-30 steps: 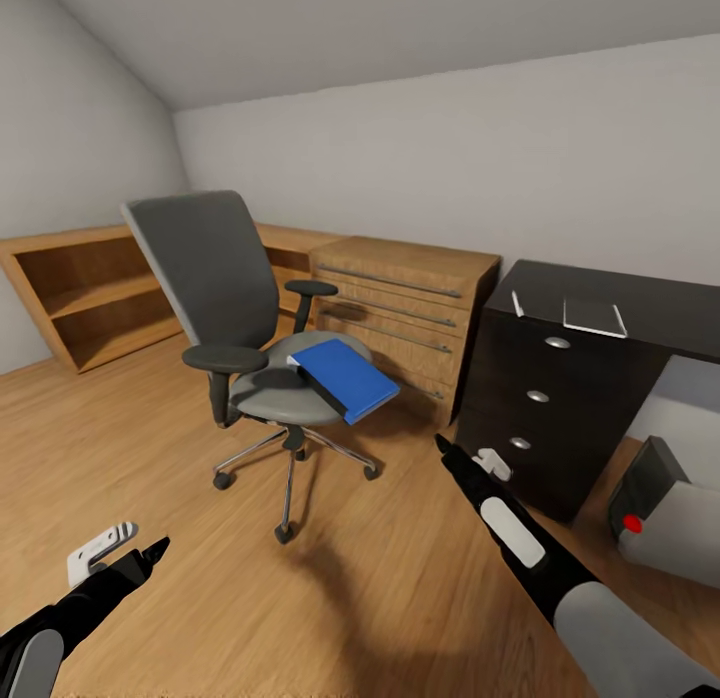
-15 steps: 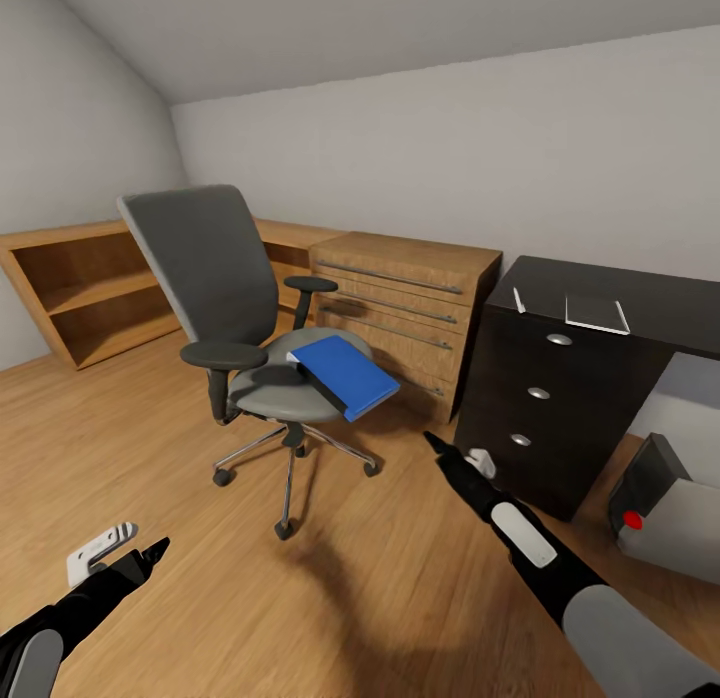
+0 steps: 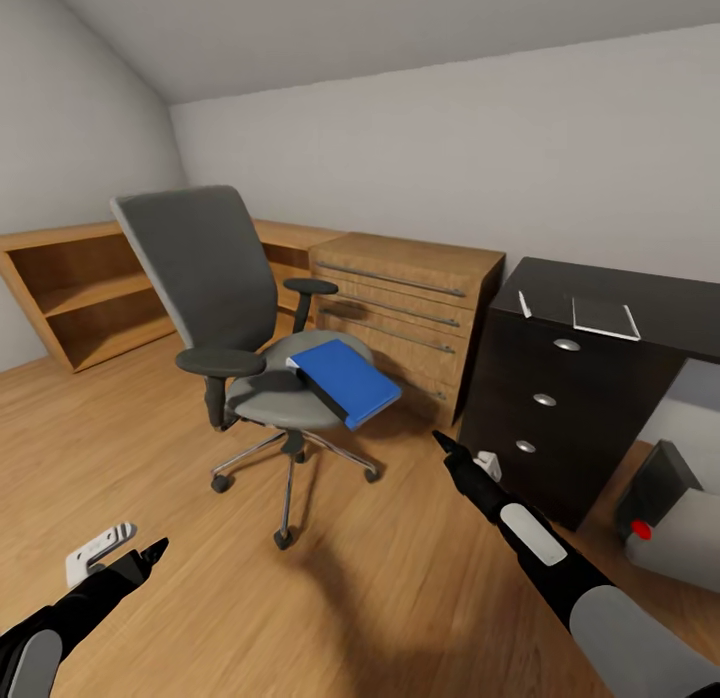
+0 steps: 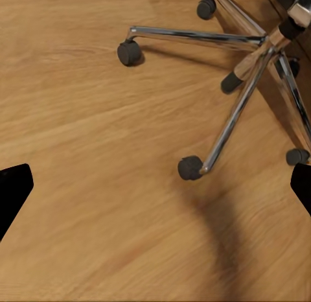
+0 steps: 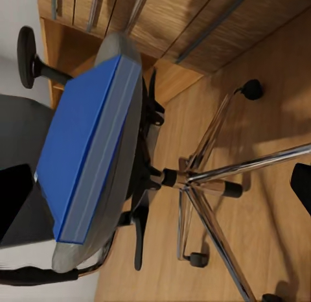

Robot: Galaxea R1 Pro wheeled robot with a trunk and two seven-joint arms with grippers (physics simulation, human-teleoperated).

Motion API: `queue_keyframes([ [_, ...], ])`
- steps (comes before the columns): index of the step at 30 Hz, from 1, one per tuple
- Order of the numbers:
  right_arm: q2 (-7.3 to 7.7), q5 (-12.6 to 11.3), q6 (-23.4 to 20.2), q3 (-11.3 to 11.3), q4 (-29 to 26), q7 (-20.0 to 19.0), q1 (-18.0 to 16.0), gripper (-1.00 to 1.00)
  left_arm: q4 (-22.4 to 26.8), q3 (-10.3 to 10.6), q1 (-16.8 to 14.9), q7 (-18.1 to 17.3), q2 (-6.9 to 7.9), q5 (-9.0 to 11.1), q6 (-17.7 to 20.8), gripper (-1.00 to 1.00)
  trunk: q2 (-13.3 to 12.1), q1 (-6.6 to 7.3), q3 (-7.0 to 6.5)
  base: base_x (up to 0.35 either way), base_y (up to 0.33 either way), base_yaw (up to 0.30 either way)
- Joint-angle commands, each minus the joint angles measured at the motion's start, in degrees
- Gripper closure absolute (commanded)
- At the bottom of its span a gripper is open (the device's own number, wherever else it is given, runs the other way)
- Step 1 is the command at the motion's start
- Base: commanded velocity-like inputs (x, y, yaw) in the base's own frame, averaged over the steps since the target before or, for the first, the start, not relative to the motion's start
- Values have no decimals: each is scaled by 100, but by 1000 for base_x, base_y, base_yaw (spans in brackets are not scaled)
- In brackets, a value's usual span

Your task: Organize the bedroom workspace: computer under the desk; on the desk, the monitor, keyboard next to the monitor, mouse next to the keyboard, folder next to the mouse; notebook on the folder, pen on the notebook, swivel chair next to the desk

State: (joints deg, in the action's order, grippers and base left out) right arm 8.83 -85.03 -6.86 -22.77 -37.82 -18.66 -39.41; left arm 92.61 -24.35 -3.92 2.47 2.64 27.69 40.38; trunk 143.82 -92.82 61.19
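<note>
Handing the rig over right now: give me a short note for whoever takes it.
Left gripper open, empty, low over the floor. Right gripper open, empty, reaching toward the chair.
Folder lies on the chair seat, overhanging its front edge. Notebook and pen lie on the desk, side by side. Computer is on the floor by the drawers.
Left: folder to desk, stack notebook and pen, move chair.

Both arms are glossy black, each with a pale grey rounded cuff segment nearest the body. The right arm (image 3: 540,548), entering from about 5 o'clock in the head view, carries a white rounded-rectangle panel on its forearm and tapers to a slim, pointed black claw (image 3: 441,442). The left arm (image 3: 70,608), from 7 o'clock, has a white bracket (grey slot markings on it) beside its black claw (image 3: 155,551).
</note>
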Motion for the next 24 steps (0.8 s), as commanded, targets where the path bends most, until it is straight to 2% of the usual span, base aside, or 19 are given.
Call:
queue_keyframes([
  [1,6,-62,-7,-25,2,-15,-5,-100,5,-7,-3,26,0,53,31,-100,2,-1,5,217,18,0],
  [10,-13,-66,-233,-21,17,-1,-5,-100,-2,-34,-3,26,7,55,35,-100,2,-1,5,163,55,0],
  [18,-26,-66,-283,-36,23,9,-5,-100,-6,-35,-3,26,8,57,34,-100,2,-1,5,69,22,0],
  [24,-38,-66,-289,-67,28,11,-5,-100,-7,-43,-3,20,9,54,30,-100,2,-1,5,192,62,0],
])
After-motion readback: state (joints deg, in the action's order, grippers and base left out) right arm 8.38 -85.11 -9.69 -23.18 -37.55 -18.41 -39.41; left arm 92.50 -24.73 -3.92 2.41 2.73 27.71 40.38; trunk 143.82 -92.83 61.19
